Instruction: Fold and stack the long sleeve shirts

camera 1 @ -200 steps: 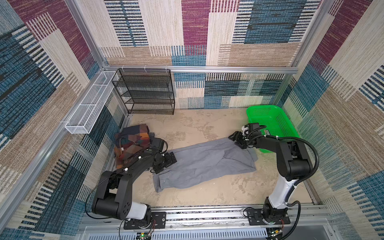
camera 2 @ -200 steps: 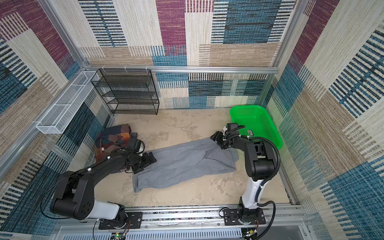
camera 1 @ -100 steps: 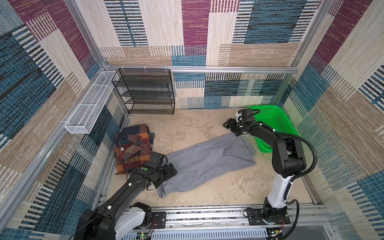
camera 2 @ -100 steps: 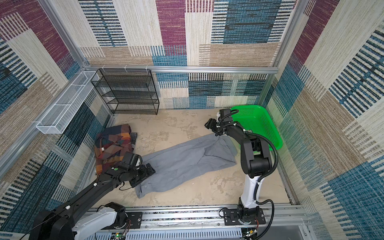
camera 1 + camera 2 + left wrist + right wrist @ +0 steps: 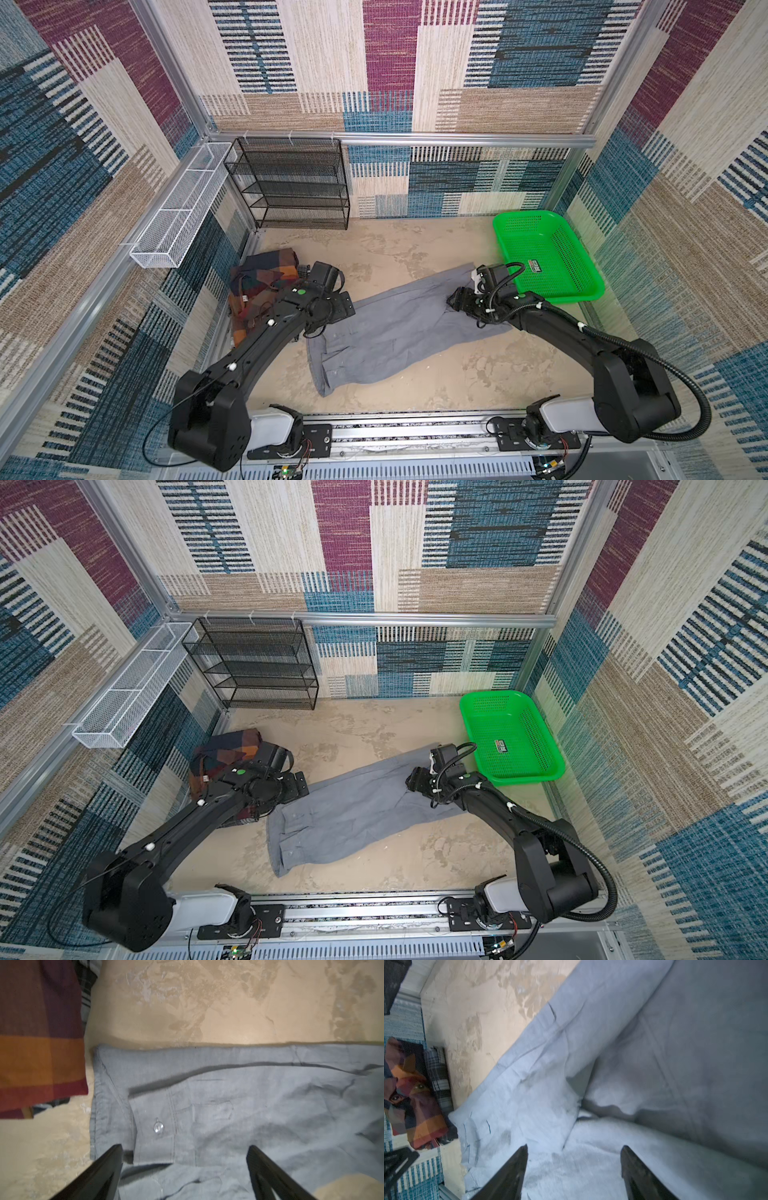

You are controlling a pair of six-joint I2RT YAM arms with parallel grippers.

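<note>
The gray long sleeve shirt (image 5: 399,328) (image 5: 357,812) lies spread at a slant across the middle of the floor. The plaid long sleeve shirt (image 5: 259,291) (image 5: 220,754) sits folded by the left wall, partly under my left arm. My left gripper (image 5: 347,309) (image 5: 185,1155) hovers open over the gray shirt's left end, above a buttoned cuff (image 5: 153,1136). Over the gray shirt's right part, my right gripper (image 5: 454,301) (image 5: 574,1151) is open too, with only cloth (image 5: 633,1064) below it. The plaid shirt (image 5: 39,1053) (image 5: 415,1105) shows in both wrist views.
A green mesh basket (image 5: 540,249) stands at the right wall, just behind my right wrist. A black wire rack (image 5: 299,183) stands at the back left. A white wire basket (image 5: 178,216) hangs on the left wall.
My right gripper swung toward the back, then came forward over the gray shirt's right part. My left gripper dipped toward the front and returned to the shirt's left end.
</note>
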